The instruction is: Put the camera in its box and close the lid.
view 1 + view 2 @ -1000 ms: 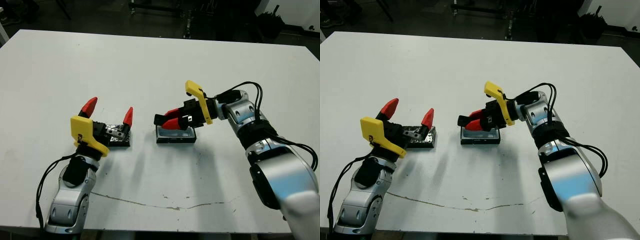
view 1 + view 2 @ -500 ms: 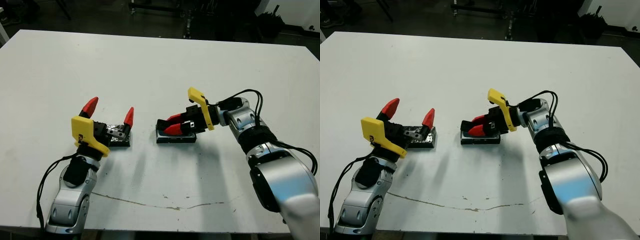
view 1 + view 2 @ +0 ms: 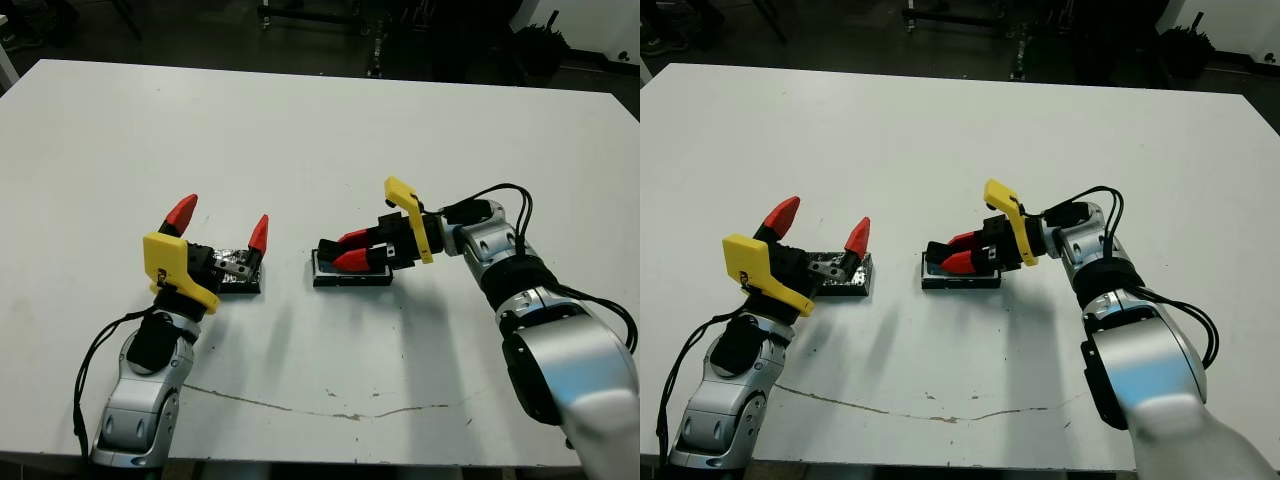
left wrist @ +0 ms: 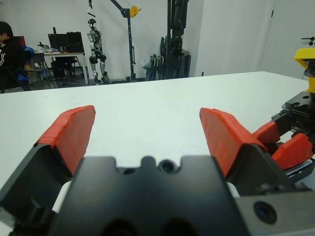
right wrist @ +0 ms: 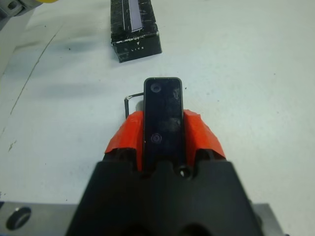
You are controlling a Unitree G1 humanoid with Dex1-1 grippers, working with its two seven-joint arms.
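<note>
The white table [image 3: 320, 120] carries two things, well apart — the box [image 3: 350, 276] and the lid [image 3: 238, 278].

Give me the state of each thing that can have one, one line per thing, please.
camera: gripped lengthwise, held low over the box.
box: open on the table, lid off.
lid: lying flat on the table, apart from the box.
right gripper: jaws shut on the camera.
left gripper: jaws open, empty, above the lid.
</note>
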